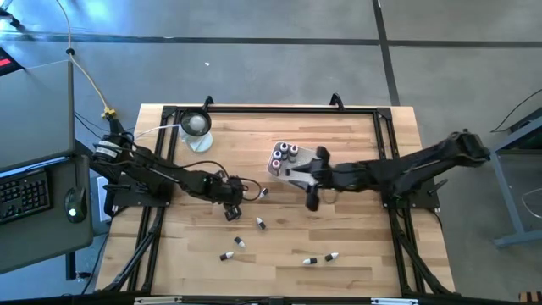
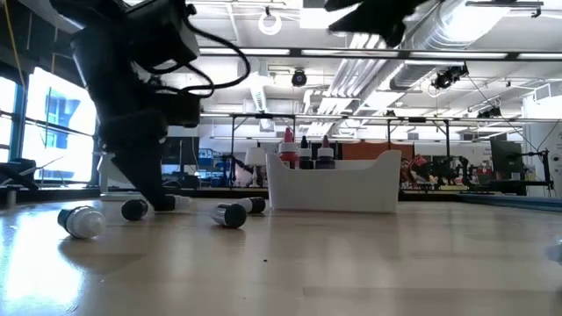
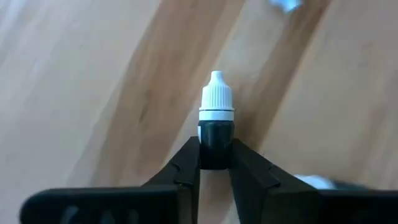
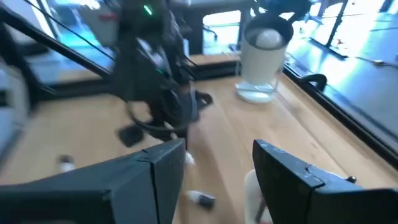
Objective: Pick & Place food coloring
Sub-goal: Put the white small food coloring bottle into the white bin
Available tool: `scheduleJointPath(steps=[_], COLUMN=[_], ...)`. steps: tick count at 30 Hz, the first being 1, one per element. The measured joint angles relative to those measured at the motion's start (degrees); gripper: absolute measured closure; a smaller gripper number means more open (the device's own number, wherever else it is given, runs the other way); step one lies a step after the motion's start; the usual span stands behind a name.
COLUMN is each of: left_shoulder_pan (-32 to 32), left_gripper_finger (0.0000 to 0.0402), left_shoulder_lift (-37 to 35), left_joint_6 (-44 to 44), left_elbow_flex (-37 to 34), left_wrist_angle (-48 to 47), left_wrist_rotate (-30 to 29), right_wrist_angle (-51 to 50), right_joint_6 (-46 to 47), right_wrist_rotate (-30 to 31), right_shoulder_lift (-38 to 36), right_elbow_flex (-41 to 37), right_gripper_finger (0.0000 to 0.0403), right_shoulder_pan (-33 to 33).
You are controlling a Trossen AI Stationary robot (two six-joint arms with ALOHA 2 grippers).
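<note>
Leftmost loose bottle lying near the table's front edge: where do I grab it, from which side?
Take the lying bottle across its body, straight down from above: it lies flat on the table, and jaws would likely slip on its tapered cap.

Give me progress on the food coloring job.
Done: a handful of bottles stand in the white tray. In hand: the left gripper is shut on a dark bottle with a white cap. The right gripper is open and empty beside the tray. Left: about five bottles lie loose on the table, for example one near the front.
</note>
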Motion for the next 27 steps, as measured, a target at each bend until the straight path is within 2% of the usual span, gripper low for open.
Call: scheduleJointPath(steps=[4, 6, 9, 12, 16, 20, 27], left_shoulder_pan=[0.00, 0.00, 0.02, 0.71, 3.28, 6.72, 9.79], left_gripper_finger=[0.0355, 0.0348, 0.0338, 0.0336, 0.0336, 0.0335, 0.0335], left_shoulder_lift=[0.01, 0.01, 0.01, 0.01, 3.40, 10.24, 19.34], left_joint_6=[3.41, 6.02, 9.92, 17.62, 23.92, 24.42, 36.60], left_elbow_flex=[4.66, 7.82, 11.95, 14.72, 16.54, 20.34, 28.05], left_wrist_angle=[0.48, 0.58, 4.15, 10.62, 19.70, 24.50, 22.99], left_wrist_rotate=[1.69, 1.31, -2.42, -6.32, -3.12, -0.43, -6.03], right_wrist_angle=[-6.80, -9.80, -13.05, -14.21, -13.96, -13.75, -13.90], right_joint_6=[4.65, 6.29, 8.32, 9.44, 9.46, 9.66, 9.73], right_wrist_rotate=[0.43, 2.59, 8.56, 13.22, 13.34, 13.20, 11.84], right_shoulder_lift=[-6.60, -8.31, -8.88, -8.76, -8.69, -8.69, -8.69], right_elbow_flex=[0.00, 0.00, -0.09, -0.13, -0.13, -0.13, -0.13], right_gripper_finger=[0.0221, 0.0222, 0.0222, 0.0222, 0.0222, 0.0222, 0.0221], right_shoulder_pan=[3.47, 5.25, 7.81, 9.30, 9.84, 9.82, 9.80])
